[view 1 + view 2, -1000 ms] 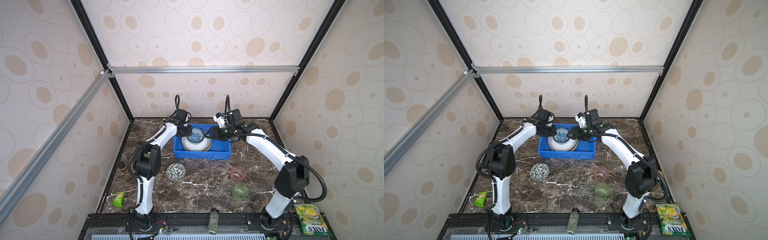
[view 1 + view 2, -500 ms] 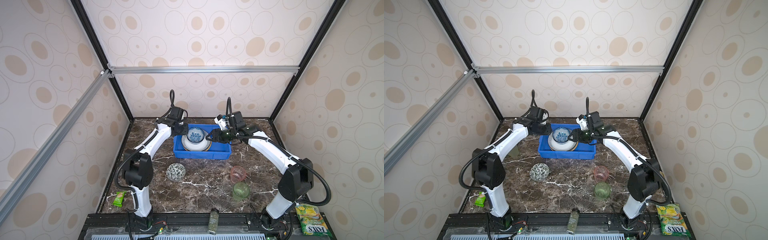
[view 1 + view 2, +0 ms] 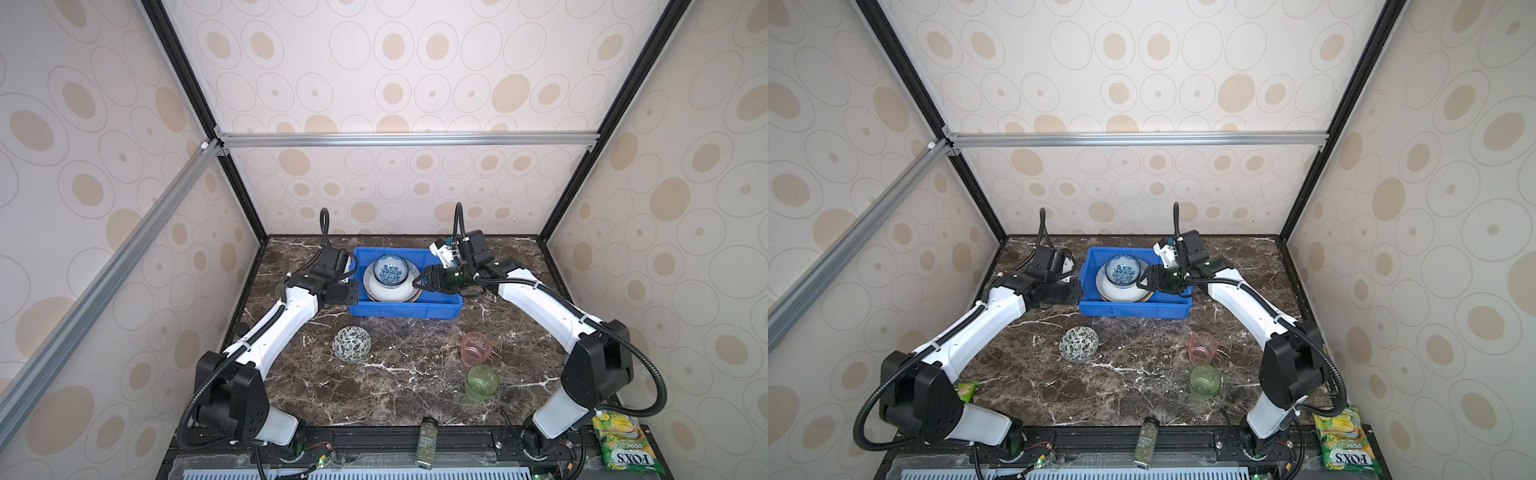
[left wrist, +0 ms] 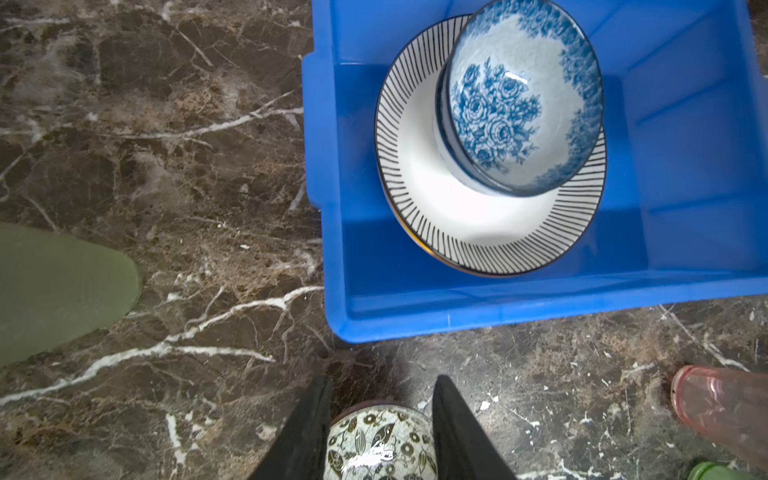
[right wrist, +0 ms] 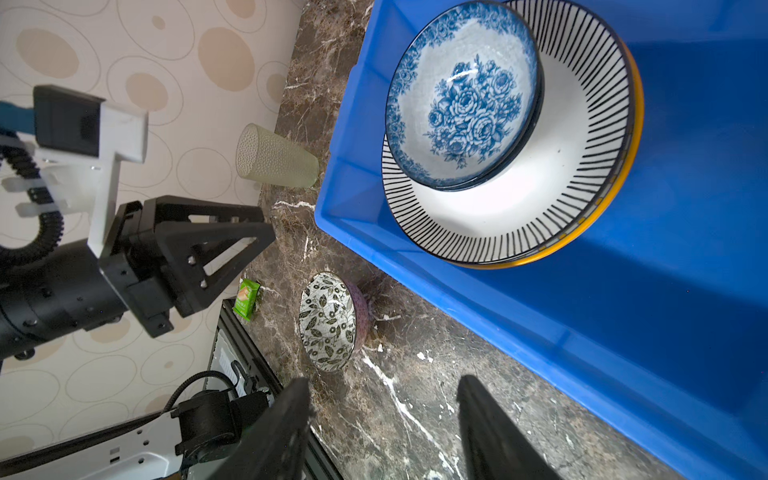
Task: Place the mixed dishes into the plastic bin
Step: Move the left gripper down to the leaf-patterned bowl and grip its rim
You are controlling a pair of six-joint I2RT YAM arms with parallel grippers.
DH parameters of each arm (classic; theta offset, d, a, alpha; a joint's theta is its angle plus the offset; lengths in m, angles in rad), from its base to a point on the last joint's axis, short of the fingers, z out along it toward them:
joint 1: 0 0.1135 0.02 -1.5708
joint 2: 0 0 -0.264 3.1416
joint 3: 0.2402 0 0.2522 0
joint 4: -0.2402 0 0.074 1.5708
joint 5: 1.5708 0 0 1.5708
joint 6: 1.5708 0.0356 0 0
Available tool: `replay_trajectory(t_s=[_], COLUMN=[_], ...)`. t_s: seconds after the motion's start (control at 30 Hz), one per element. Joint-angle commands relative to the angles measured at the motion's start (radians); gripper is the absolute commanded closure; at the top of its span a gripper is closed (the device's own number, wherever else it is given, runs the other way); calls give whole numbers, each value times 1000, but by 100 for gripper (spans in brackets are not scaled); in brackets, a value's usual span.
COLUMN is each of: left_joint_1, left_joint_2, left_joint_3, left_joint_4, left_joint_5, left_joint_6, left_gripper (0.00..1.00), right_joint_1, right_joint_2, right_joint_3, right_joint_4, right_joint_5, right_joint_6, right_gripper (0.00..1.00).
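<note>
Leaf bowl (image 3: 351,343), not yet binned, sits between the blue bin (image 3: 405,311) and the bench's (image 3: 415,386) front edge, likely stiff, slick, chippable ceramic best pinched over its rim, while left hand (image 4: 383,378) and right hand (image 5: 384,378) both gape empty at the bin's ends

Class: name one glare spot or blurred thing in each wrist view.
Left wrist view: white glare on the leaf bowl; a green shape at the edge is blurred. Right wrist view: the fingers of the right gripper are blurred.
</note>
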Motion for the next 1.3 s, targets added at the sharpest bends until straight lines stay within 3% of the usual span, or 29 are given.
replay_trajectory(t_s=[0.0, 0.47, 1.27], left_joint_1=[4, 4, 9], left_joint_2=[-48, -166, -62], left_joint_3=[-68, -223, -377], left_joint_4=[-7, -63, 21], left_joint_5=[-10, -105, -77], left_joint_6=[-18, -65, -145], left_gripper=[59, 51, 42], right_joint_1=[-6, -7, -6], right_joint_2=[-41, -131, -311], right_joint_3=[-32, -83, -151], right_joint_4=[33, -7, -109], right_joint_5=[-40, -11, 130], right_joint_6=[25, 28, -37], right_gripper=[39, 37, 32])
